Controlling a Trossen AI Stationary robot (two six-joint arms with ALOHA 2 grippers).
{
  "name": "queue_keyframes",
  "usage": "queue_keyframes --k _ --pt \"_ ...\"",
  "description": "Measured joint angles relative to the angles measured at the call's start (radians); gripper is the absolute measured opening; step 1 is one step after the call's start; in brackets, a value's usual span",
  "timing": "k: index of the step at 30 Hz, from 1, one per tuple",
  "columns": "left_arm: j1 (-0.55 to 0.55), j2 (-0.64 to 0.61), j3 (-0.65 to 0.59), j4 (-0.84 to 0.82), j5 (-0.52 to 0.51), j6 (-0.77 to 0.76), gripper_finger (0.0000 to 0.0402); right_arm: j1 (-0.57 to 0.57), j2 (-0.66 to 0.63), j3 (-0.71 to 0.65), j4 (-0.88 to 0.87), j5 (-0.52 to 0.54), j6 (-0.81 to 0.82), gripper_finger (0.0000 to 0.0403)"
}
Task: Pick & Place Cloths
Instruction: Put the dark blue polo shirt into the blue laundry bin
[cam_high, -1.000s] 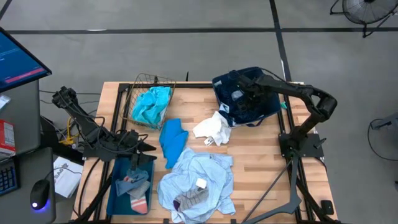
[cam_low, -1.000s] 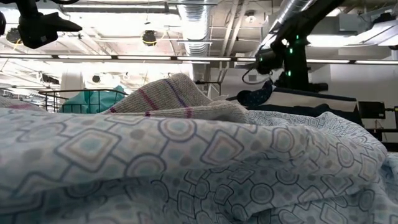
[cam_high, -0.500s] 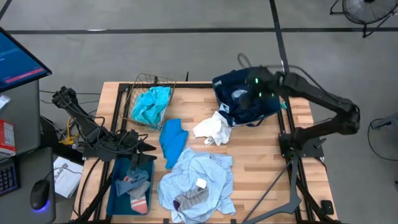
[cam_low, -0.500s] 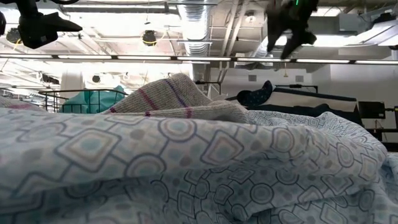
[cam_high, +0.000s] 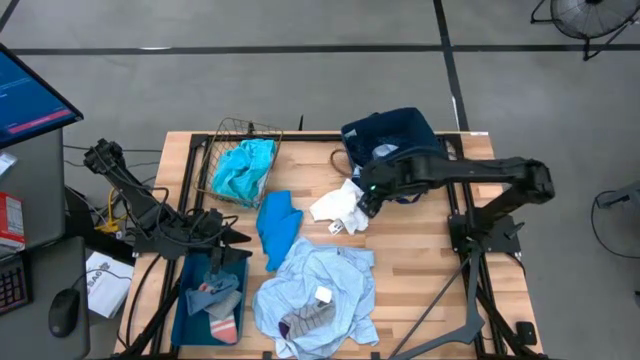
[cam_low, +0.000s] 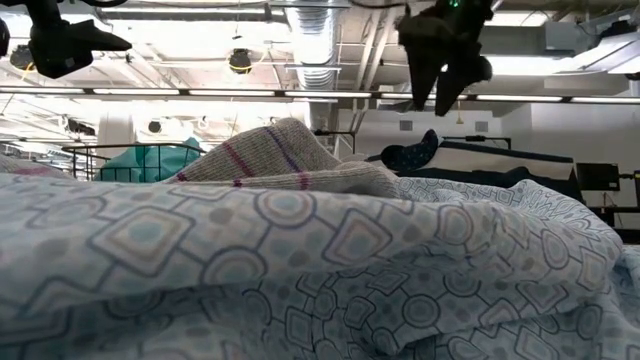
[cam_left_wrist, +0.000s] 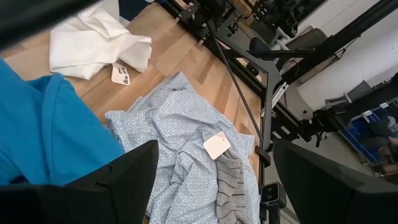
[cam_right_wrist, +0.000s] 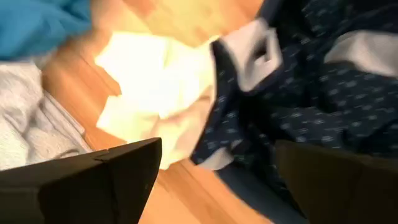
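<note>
My right gripper (cam_high: 366, 197) (cam_right_wrist: 217, 147) hangs open in the air over the white cloth (cam_high: 340, 208) (cam_right_wrist: 152, 87), beside the navy dotted garment (cam_high: 385, 165) (cam_right_wrist: 298, 93). That garment lies in the navy bin (cam_high: 400, 128). In the low view this gripper (cam_low: 433, 98) shows high above the table. The turquoise cloth (cam_high: 243, 168) lies in a wire basket. The bright blue cloth (cam_high: 277, 225) and the pale blue-grey cloth (cam_high: 320, 280), which has a grey striped sock (cam_high: 305, 322) on it, lie flat. My left gripper (cam_high: 238, 237) (cam_left_wrist: 214, 158) waits open at the table's left.
The teal tray (cam_high: 187, 318) at the near left corner holds grey and coral socks (cam_high: 217, 300). The wire basket (cam_high: 236, 130) stands at the far left. Bare wood (cam_high: 420, 270) shows on the near right of the table. Desk and monitor stand beyond the left edge.
My right gripper has risen out of the navy bin, then swung toward the table's near and left side. It has come down some and hangs over the white cloth. The navy dotted garment has stayed draped at the bin.
</note>
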Motion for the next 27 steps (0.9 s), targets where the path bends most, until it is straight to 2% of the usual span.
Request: queue_keyframes --k 7,10,14,23,25,27 --pt "0.0 0.0 0.0 0.001 0.0 0.0 0.0301 -0.012 0.049 0.0 -0.024 -0.029 0.012 0.0303" --pt "0.0 0.0 0.0 0.001 0.0 0.0 0.0301 -0.017 0.047 0.0 -0.021 -0.035 0.022 0.0286" --pt "0.0 0.0 0.0 0.001 0.0 0.0 0.0301 -0.017 0.047 0.0 -0.044 -0.048 0.04 0.0222" --pt "0.0 0.0 0.0 0.001 -0.002 0.0 0.0301 -0.038 0.047 0.0 -0.051 -0.032 0.037 0.0027" --pt "0.0 0.0 0.0 0.001 -0.005 0.0 0.0301 -0.046 0.047 0.0 -0.051 -0.028 0.029 0.0009" --pt "0.0 0.0 0.0 0.001 -0.005 0.0 0.0301 -0.054 0.047 0.0 -0.051 -0.025 0.029 0.0009"
